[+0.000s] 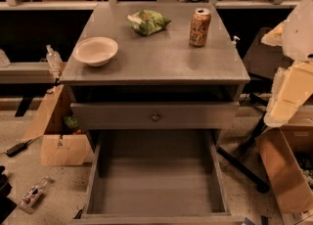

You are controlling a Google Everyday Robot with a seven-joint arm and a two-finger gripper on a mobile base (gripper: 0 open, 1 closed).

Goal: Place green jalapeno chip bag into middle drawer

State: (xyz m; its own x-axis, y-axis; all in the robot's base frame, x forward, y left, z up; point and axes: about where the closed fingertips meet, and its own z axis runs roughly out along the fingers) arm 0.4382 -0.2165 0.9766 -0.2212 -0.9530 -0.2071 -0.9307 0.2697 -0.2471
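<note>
The green jalapeno chip bag [148, 22] lies crinkled at the back middle of the grey cabinet top [161, 60]. The middle drawer [156, 182] is pulled wide open at the bottom of the view, its flat grey floor bare. My gripper [277, 70] hangs at the right edge of the view, beside and to the right of the cabinet, well away from the bag. Its cream fingers [289, 97] stand apart and hold nothing.
A tan-orange drink can [199, 27] stands upright right of the bag. A pale bowl [96, 51] sits at the front left of the top. A shut drawer front with a small knob [155, 117] lies above the open drawer. Cardboard boxes [61, 141] and a chair base [244, 165] flank the cabinet.
</note>
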